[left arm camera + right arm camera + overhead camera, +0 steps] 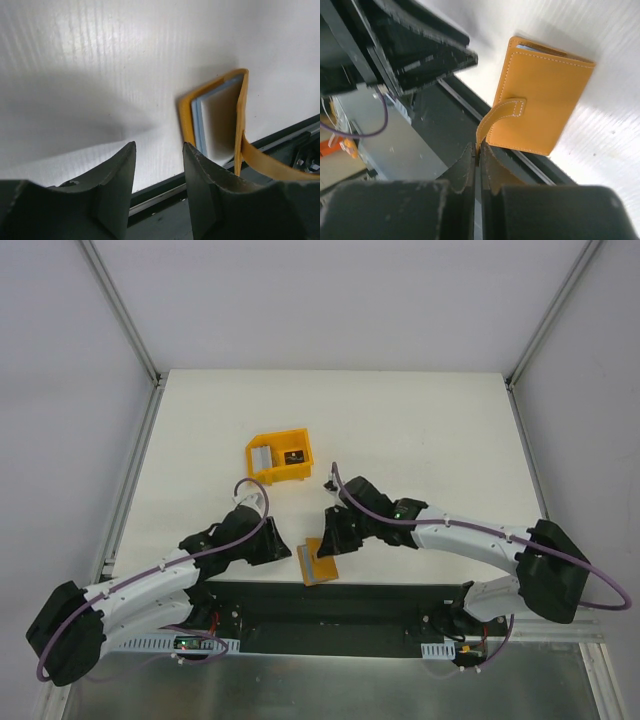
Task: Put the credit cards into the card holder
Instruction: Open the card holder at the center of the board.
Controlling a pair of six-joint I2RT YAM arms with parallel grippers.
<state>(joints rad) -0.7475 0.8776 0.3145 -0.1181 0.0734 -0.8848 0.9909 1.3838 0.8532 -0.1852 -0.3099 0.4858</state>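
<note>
the right hand (479, 150) is pressed together on the snap tab (502, 112) of the card holder (540, 100), pinching only that strap, probably so that pulling on it swings the cover away and exposes the pockets. the card holder sits at the near edge of the surface (420, 430), between the two hands and partly over the dark frame in front of the arms. in the left wrist view it stands ajar, with pale grey lining showing between the two orange covers. the left hand (159, 155) is spread and empty, low over the surface just beside the holder's opening, which suggests it is there to brace or widen the fold. the holder's long axis runs roughly from the near edge away toward the far side, slightly slanted in the top view. its gap faces the left hand, its outer stitched face looks toward the right wrist camera, and the tab trails back to the right hand. the credit cards (262, 457) lie well apart in the yellow bin (285, 477), not yet picked up.
</note>
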